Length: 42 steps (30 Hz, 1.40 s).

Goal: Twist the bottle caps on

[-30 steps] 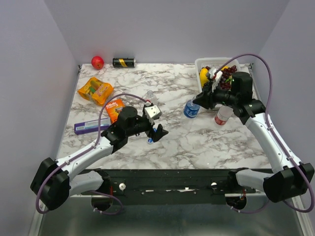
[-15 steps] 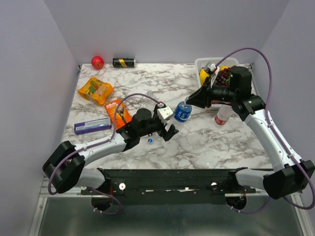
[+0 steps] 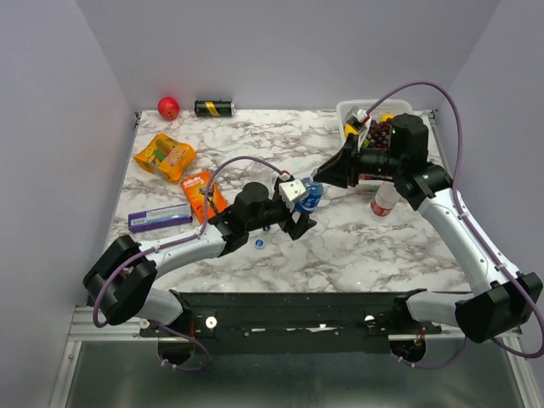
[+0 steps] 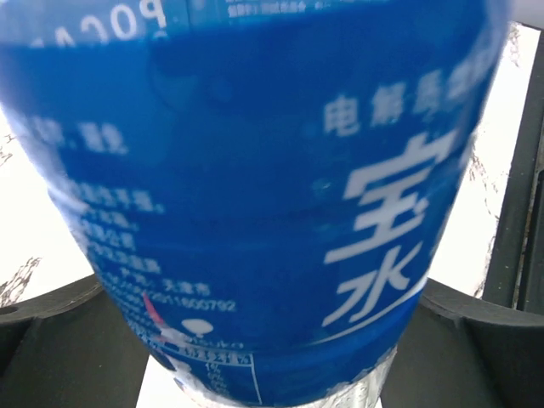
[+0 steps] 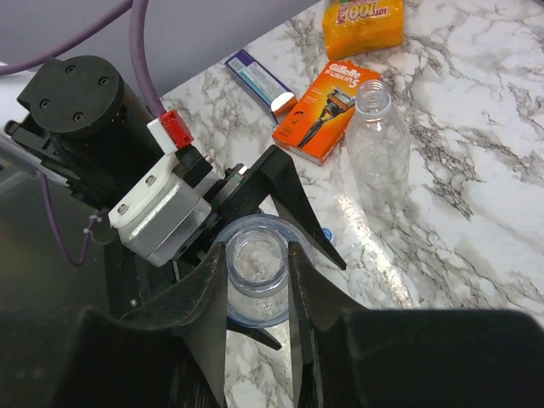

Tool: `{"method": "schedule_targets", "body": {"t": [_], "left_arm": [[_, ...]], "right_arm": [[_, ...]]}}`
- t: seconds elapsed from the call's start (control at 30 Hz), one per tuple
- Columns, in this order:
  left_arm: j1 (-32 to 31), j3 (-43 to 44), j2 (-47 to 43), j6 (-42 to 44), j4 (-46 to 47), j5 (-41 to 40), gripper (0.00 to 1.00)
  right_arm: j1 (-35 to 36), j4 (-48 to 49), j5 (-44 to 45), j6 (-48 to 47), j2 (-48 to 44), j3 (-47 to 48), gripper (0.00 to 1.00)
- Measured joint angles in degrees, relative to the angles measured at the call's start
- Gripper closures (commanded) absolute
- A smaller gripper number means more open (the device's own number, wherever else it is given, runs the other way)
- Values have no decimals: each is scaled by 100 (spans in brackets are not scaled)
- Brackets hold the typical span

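Right gripper point(image 5: 257, 255) clamped on blue-labelled bottle point(image 4: 255, 170) neck: close your spread-open left gripper point(image 3: 303, 212) squarely round the body.

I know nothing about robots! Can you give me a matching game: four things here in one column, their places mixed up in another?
Things: 1 blue-labelled bottle; 2 plain bottle; 3 red ball; 4 loose blue cap.
Places: A far left corner, next to the can; B lying on the marble by the left arm; C neck gripped by the right pincer; D upright, uncapped, beside the orange razor box.
Pairs: 1-C, 2-D, 3-A, 4-B.
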Motion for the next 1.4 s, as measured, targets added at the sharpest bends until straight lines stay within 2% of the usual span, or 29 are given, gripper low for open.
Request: {"method": "schedule_targets", "body": {"t": [0.47,0.53,0.57,0.63,0.67,0.77,0.8,0.93,1.0,1.07,1.1,1.23,1.4], "left_arm": [[42,-170,-107,-186,-138,81,12],[59,-199,-111,-210,-190,81,19],[70,-203,-111,-210,-203,81,27],[92,-210,-116,-223,-225,92,33],[94,-214,-120,-203,-236,109,37],[142,-238,-170,-227,-267,133,39],[164,-245,-195,-219,-273,138,42],[448,-256,-538,-219,-490,177,49],[710,-262,-918,-177,-817,258,66],[1001,-313,-1464,-59,-1161,304,91],[1176,-372,-1869,37,-1368,293,98],[1362,-568,-3307,262,-1869,94,100],[1674,-581,-4199,205,-2367,-223,100]], "right_arm": [[35,7,-9,31,138,55,94],[52,7,-11,28,146,63,93],[68,7,-9,22,151,63,89],[101,20,-7,-11,164,63,81],[111,31,-4,-31,177,68,67],[153,17,-7,-72,210,109,40],[179,-15,-9,-70,225,155,38],[225,-621,66,-452,391,824,33],[225,-931,190,-778,560,1423,34],[225,-1226,271,-1174,756,2035,34],[223,-1353,282,-1362,852,2291,34],[310,-1937,372,-2234,1425,2988,34],[984,-2771,850,-3591,2406,3174,35]]}}
